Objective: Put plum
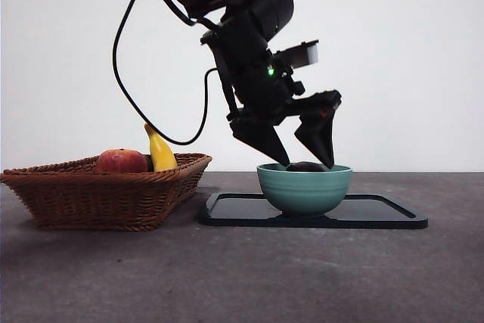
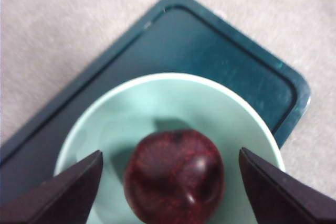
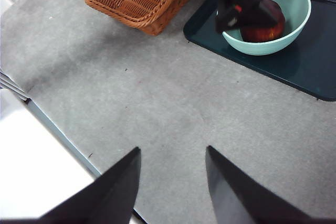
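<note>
We found the grey table (image 1: pixel 242 277) carrying two groups of things, and we took them by size. The wicker basket (image 1: pixel 106 194) stood at one side of the front view, with a red-orange fruit (image 1: pixel 121 161) and a yellow banana (image 1: pixel 160 153) showing above its rim. Just beside it lay the dark tray (image 1: pixel 378 213), and on the tray stood the pale green bowl (image 1: pixel 304 189).

The plum (image 2: pixel 176 177) lay inside that bowl, resting on its floor. Our left gripper (image 1: pixel 302 155) hung just above the bowl's rim, its jaws spread wide to either side of the plum and, as far as the left wrist view showed, not touching it. We judged that the picking step was still under way: the fruit had yet to be gripped and sat in the bowl.

The next move, as we judged it, called for closing the left gripper on the plum and then lifting it straight up, clear of the rim, since the jaw tips stood close to the bowl's edge and a sideways pull could have knocked or tipped the bowl. The basket stood near enough on one side that we thought a swing that way needed height first.

Our right gripper (image 3: pixel 173 187) waited well apart over bare table, jaws parted and holding nothing.
</note>
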